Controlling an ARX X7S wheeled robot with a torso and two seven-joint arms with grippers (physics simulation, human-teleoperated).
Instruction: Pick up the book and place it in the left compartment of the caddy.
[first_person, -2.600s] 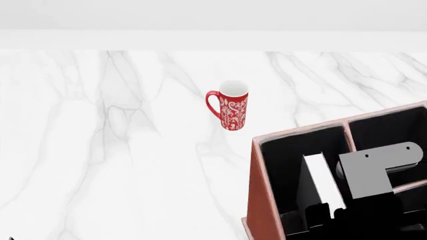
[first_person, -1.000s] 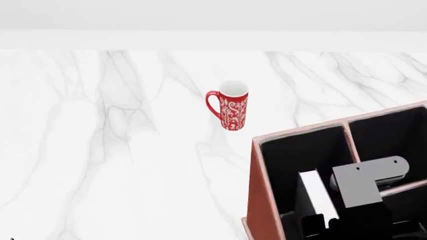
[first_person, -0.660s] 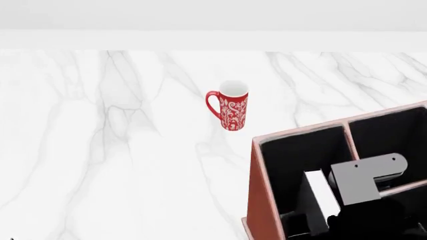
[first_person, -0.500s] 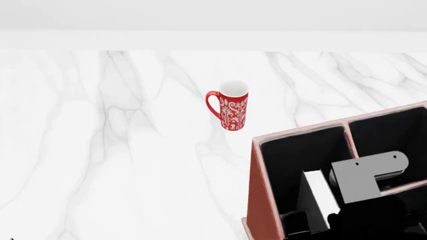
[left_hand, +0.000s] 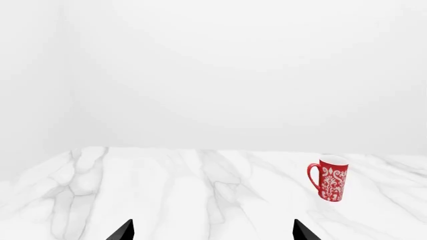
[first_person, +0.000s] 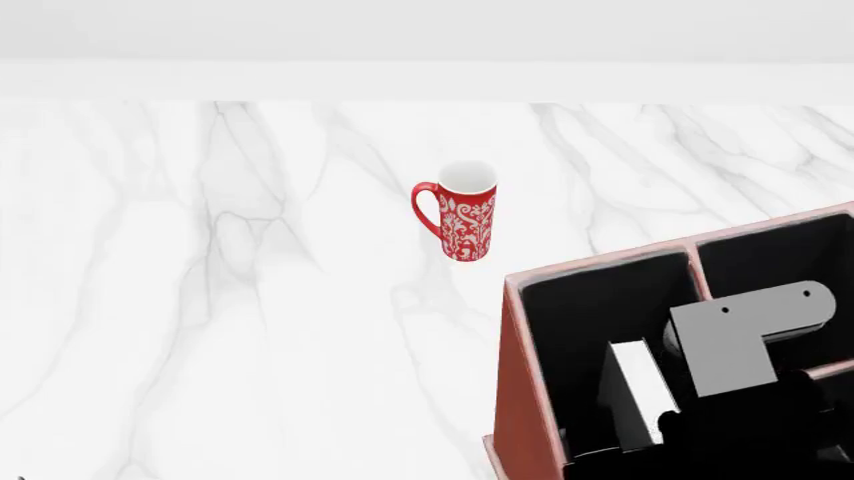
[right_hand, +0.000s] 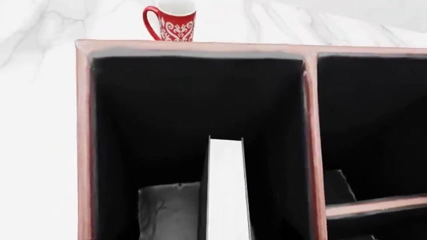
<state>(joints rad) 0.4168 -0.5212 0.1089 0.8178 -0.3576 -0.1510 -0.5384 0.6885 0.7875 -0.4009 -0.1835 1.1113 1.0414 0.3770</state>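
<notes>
Though arm-hidden from above, book (right_hand: 225, 190) upright inside left compartment (right_hand: 167, 125).

Book (right_hand: 225, 190) bottom cut off, right fingers seemingly hidden; caddy (first_person: 527, 390) cropped.

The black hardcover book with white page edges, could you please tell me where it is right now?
The black hardcover book stands on edge inside the long left compartment of the reddish-brown leather-like caddy, at the head view's lower right, beside the right arm's grey bracket.
</notes>
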